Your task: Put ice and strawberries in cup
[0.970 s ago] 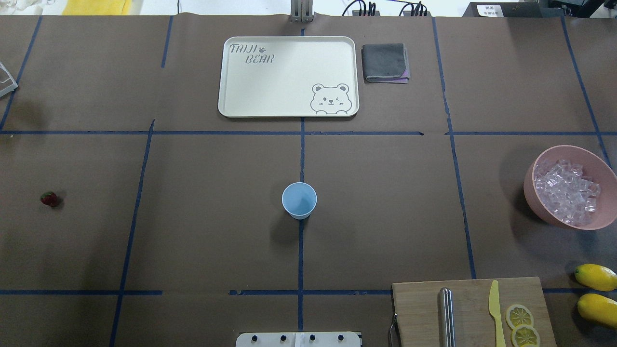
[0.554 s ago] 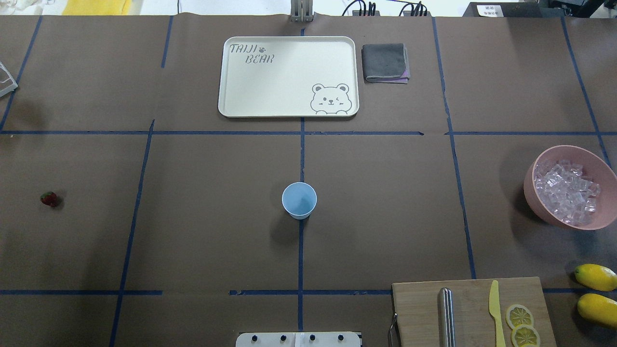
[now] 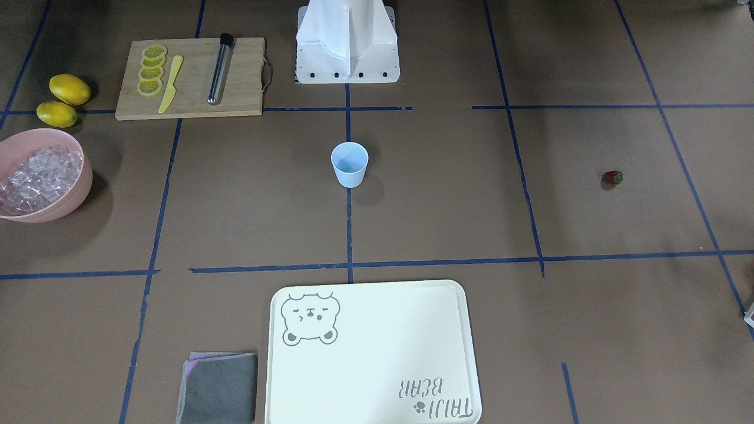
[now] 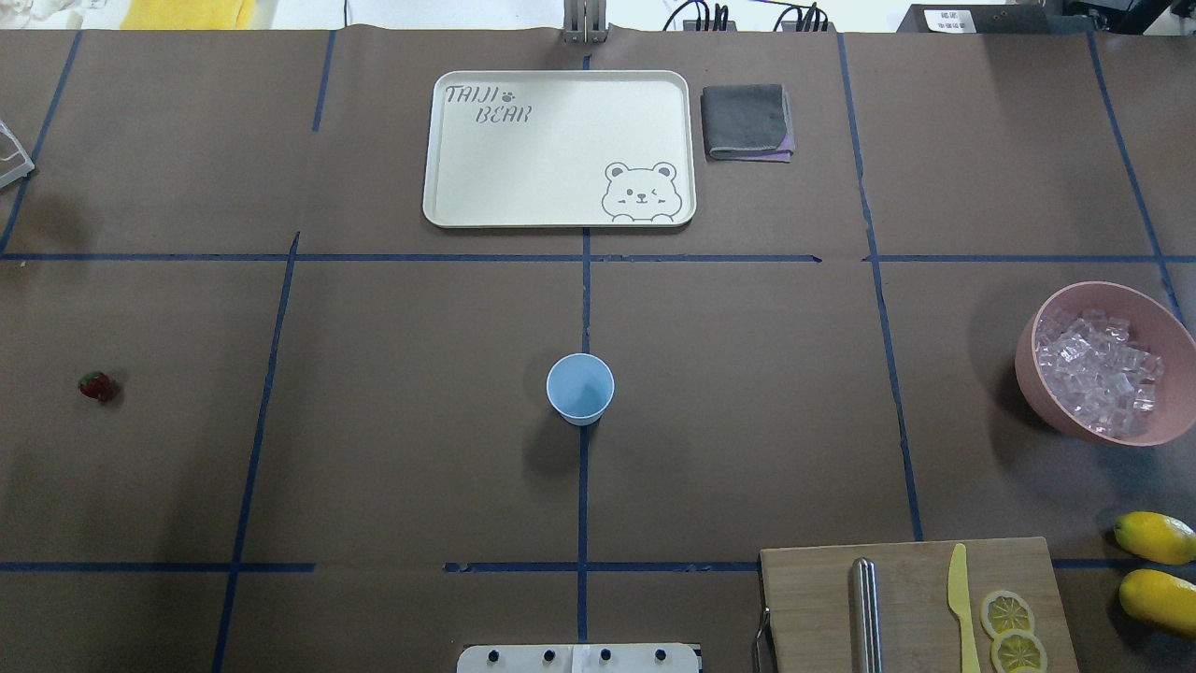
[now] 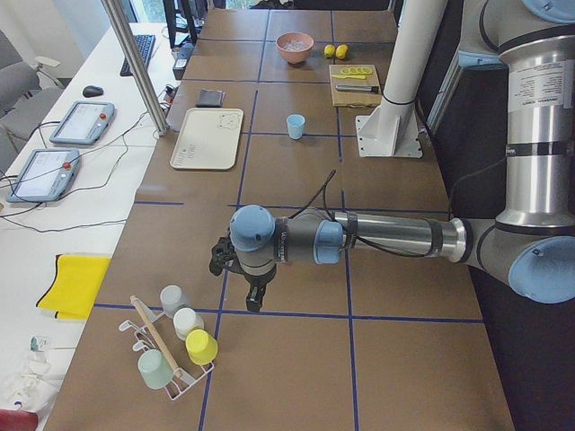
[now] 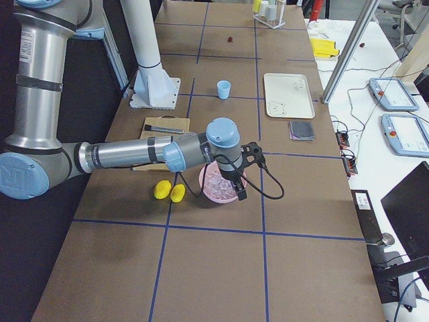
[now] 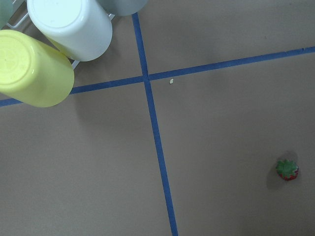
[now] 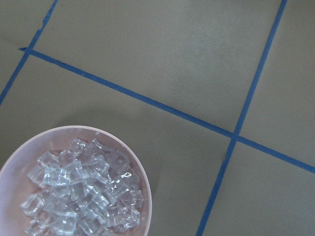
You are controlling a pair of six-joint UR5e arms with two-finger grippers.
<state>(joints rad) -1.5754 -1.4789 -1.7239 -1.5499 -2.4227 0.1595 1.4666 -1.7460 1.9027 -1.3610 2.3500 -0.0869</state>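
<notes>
The pale blue cup (image 4: 580, 388) stands upright and empty at the table's middle, also in the front view (image 3: 350, 164). One small red strawberry (image 4: 94, 385) lies alone far to the left; the left wrist view has it at lower right (image 7: 287, 169). Ice (image 4: 1098, 374) fills a pink bowl (image 4: 1032, 388) at the right; the right wrist view shows it at lower left (image 8: 83, 191). My left gripper (image 5: 255, 296) hangs over the table's left end near the strawberry. My right gripper (image 6: 238, 193) hovers above the bowl. Whether either is open or shut I cannot tell.
A cream tray (image 4: 448, 201) and a folded grey cloth (image 4: 747, 121) lie at the far side. A wooden board (image 4: 813, 598) with a metal rod, yellow knife and lemon slices sits near right, beside two lemons (image 4: 1154, 537). A rack of cups (image 5: 180, 346) stands at the left end.
</notes>
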